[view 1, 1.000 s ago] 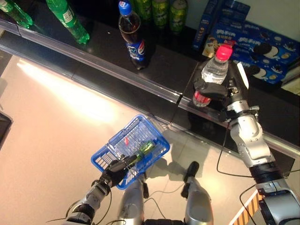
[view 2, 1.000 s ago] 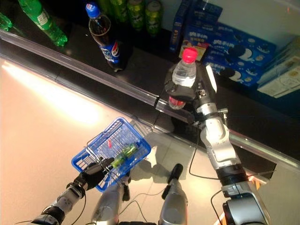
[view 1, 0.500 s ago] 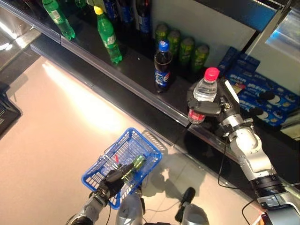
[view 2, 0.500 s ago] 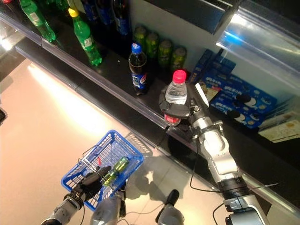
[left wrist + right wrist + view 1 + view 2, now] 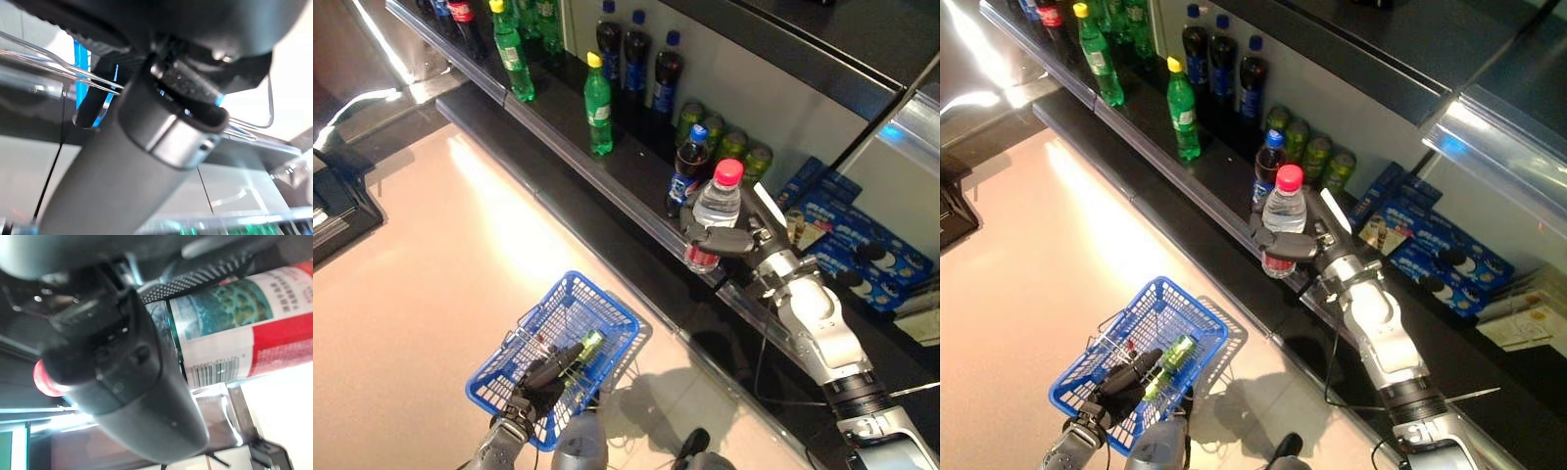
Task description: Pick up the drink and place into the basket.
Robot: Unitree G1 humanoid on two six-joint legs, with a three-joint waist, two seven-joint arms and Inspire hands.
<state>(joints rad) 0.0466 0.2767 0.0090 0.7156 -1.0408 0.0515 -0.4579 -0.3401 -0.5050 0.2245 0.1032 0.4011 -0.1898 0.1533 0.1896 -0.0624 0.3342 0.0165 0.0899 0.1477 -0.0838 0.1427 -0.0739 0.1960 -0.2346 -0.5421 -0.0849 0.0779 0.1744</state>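
Holding: the right hand has its fingers curled round a water bottle, gripping it about the middle, label below the fingers.
Bottle: clear plastic, pink-red cap, red and white label; upright, lifted clear of the shelf and sitting over the shelf's front rail.
Bottle's neighbours: a cola bottle with a blue cap stands on the shelf just behind it; green cans stand further back against the wall.
Right wrist view: the bottle's label fills the space past the hand's dark bulk, and the fingers wrap it.
Left hand: the left hand is low, closed on the wire handle of a blue basket; the left wrist view shows the wire running under the curled fingers.
Basket: hangs over the pale floor, well apart from the bottle and below it.
In the basket: a green can lies on its side near the handle.
Rest of shelf: green bottles with yellow caps and dark bottles with blue caps stand in rows to the left.
Right of shelf: blue boxes of biscuits lie stacked beyond the right arm.
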